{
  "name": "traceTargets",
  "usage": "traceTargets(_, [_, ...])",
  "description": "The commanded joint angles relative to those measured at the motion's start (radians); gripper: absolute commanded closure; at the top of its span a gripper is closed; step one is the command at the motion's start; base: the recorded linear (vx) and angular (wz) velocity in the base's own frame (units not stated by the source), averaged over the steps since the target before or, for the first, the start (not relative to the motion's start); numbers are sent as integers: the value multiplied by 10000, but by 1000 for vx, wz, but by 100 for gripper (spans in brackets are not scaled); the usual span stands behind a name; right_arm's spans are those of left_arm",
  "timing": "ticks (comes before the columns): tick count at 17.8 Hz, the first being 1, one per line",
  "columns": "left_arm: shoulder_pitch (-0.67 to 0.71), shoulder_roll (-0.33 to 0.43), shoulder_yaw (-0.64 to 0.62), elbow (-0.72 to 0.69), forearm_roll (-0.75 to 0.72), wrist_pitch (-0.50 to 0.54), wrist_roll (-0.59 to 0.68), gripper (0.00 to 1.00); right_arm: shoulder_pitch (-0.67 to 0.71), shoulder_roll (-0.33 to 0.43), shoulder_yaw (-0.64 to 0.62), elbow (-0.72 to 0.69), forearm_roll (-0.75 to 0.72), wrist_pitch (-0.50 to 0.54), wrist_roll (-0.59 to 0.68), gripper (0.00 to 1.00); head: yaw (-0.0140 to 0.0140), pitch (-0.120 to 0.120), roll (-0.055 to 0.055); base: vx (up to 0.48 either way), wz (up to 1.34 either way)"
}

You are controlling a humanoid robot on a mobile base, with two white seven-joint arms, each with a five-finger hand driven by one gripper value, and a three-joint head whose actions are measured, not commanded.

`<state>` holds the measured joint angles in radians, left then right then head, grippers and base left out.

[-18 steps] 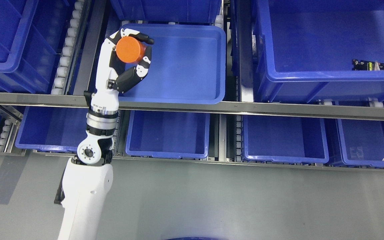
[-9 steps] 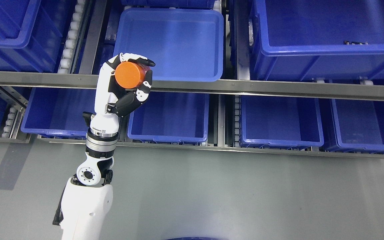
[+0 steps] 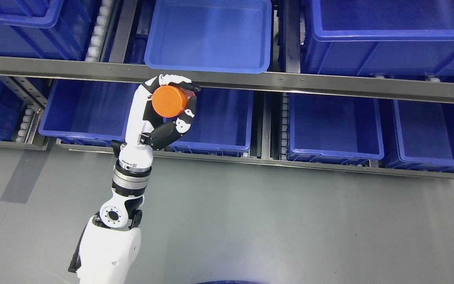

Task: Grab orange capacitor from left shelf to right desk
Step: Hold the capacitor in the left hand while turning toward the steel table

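My left hand point(image 3: 172, 103) comes up from the lower left and is shut on the orange capacitor point(image 3: 168, 101), a round orange cylinder with its flat end facing me. The fingers point(image 3: 183, 83) wrap over its top and under its right side. The hand holds it in front of the grey shelf rail point(image 3: 329, 86), below the shallow blue tray point(image 3: 209, 35) on the upper shelf level. My right hand is out of view.
Blue bins fill the shelf: a large one at upper right point(image 3: 392, 39), several on the lower level point(image 3: 333, 126), more at upper left point(image 3: 26, 27). Grey floor point(image 3: 270, 225) lies in front of the shelf.
The whole picture has shifted, so the camera moved and the shelf sits higher in view. My left hand with the capacitor has drawn back out of the shallow tray to in front of the rail.
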<state>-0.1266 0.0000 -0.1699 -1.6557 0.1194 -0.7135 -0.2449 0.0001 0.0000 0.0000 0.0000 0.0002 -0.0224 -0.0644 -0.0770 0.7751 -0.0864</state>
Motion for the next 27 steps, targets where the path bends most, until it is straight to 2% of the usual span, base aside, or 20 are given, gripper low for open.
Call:
traceTargets(1, [85, 174, -1276, 51, -13, 216, 25, 98, 214, -175, -107, -175, 60, -6, -1, 0, 0, 0, 0, -65, 163])
traceTargets(11, [85, 174, -1722, 497, -13, 400, 25, 98, 214, -175, -107, -175, 60, -6, -1, 0, 0, 0, 0, -29, 46])
traceTargets(27, [70, 174, -1860, 512, -13, 523, 25, 98, 229, -175, -107, -175, 60, -6, -1, 0, 0, 0, 0, -22, -560])
